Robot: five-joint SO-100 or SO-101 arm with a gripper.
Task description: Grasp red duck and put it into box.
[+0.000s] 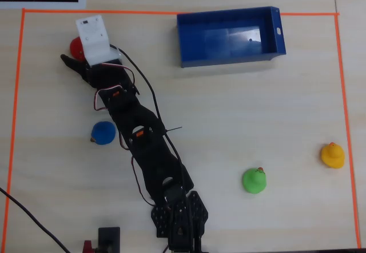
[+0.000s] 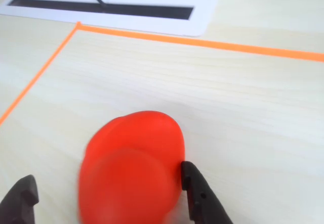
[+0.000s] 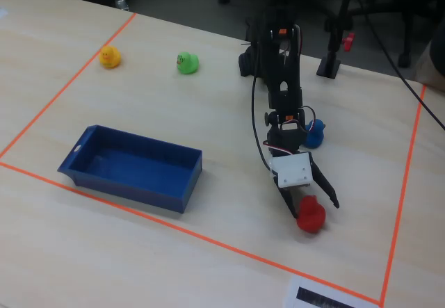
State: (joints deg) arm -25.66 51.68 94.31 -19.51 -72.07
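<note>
state: our gripper (image 2: 109,193) is spread wide around the red duck (image 2: 132,166), not yet clamped | place: duck at far-left corner in overhead view, box (image 1: 274,33) well apart to its right | risk: we judge right finger (image 2: 200,193) touches first, so glossy duck may roll or squirt out on closing

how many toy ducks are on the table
4. The red duck sits at the end effector near the taped corner; the blue duck beside the arm; the green duck and yellow duck lie opposite. None appears hidden.
</note>
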